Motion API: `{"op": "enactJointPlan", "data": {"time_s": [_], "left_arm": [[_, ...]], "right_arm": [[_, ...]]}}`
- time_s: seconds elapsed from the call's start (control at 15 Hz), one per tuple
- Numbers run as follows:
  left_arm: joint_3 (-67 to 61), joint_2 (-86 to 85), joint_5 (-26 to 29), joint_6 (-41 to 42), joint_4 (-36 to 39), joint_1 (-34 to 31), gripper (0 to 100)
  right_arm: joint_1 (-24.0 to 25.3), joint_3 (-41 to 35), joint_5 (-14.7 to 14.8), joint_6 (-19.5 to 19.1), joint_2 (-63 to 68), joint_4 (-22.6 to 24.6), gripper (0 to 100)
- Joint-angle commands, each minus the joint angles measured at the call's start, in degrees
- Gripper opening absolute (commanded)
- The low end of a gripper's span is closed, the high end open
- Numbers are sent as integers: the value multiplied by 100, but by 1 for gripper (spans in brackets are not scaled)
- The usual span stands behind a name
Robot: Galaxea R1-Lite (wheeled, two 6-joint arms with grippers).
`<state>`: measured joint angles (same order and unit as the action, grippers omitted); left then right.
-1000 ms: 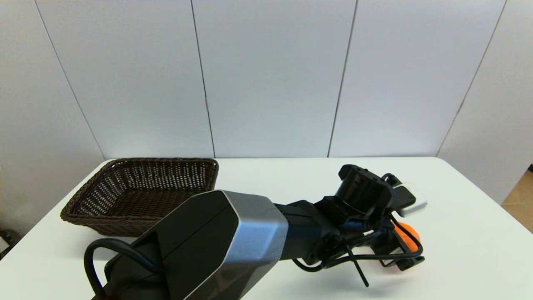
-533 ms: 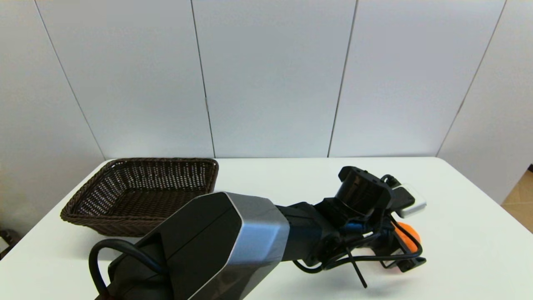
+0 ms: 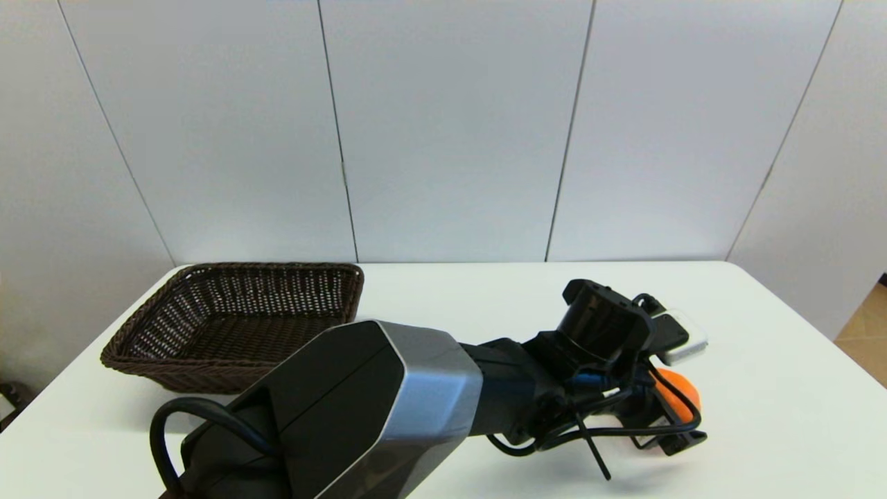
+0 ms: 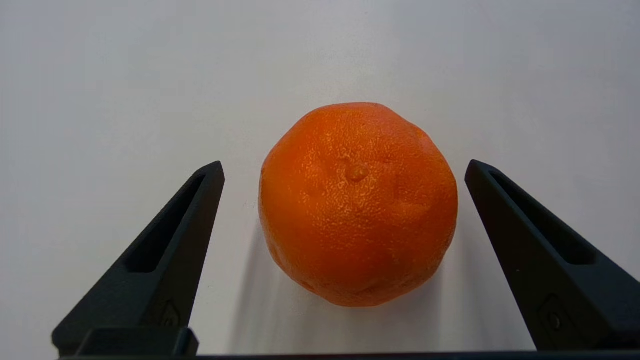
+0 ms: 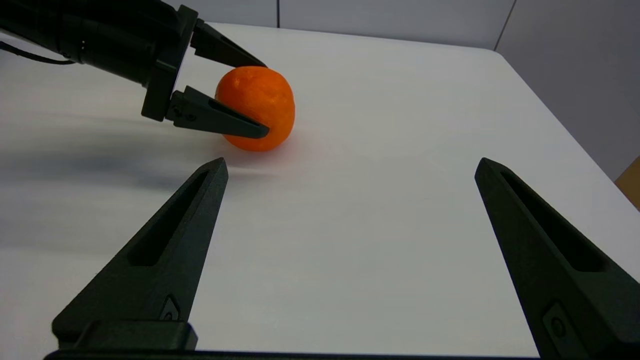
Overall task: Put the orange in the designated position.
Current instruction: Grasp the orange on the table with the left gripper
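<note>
The orange (image 4: 357,210) rests on the white table, right of centre and toward the front (image 3: 680,395). My left arm reaches across to it. My left gripper (image 4: 345,164) is open, one finger on each side of the fruit with a small gap on both sides. The right wrist view shows the same: the left gripper (image 5: 263,99) straddles the orange (image 5: 277,107) low over the table. My right gripper (image 5: 351,162) hangs open and empty nearer the front edge, a short way from the fruit.
A dark wicker basket (image 3: 173,374) stands at the table's back left, with nothing in it. The left arm's bulky link (image 3: 360,416) crosses the front middle of the table. The table's right edge (image 5: 560,120) lies beyond the orange.
The left gripper has settled very slightly lower around the orange. The orange and the basket have not moved.
</note>
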<state>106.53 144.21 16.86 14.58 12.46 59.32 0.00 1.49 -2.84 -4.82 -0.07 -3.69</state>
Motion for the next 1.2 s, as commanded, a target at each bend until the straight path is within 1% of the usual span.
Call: {"op": "enactJointPlan", "data": {"time_s": [0.07, 0.93, 1.0, 1.2], "left_arm": [[8, 45, 10, 1, 20, 1, 100], [43, 98, 63, 1, 37, -8, 100], [43, 107, 63, 10, 37, -8, 0], [43, 142, 72, 10, 37, -8, 0]], "right_arm": [[0, 1, -6, -11, -1, 0, 100], [0, 1, -6, -2, -1, 0, 100], [0, 1, -6, -11, -1, 0, 100], [0, 1, -6, -2, -1, 0, 100]]}}
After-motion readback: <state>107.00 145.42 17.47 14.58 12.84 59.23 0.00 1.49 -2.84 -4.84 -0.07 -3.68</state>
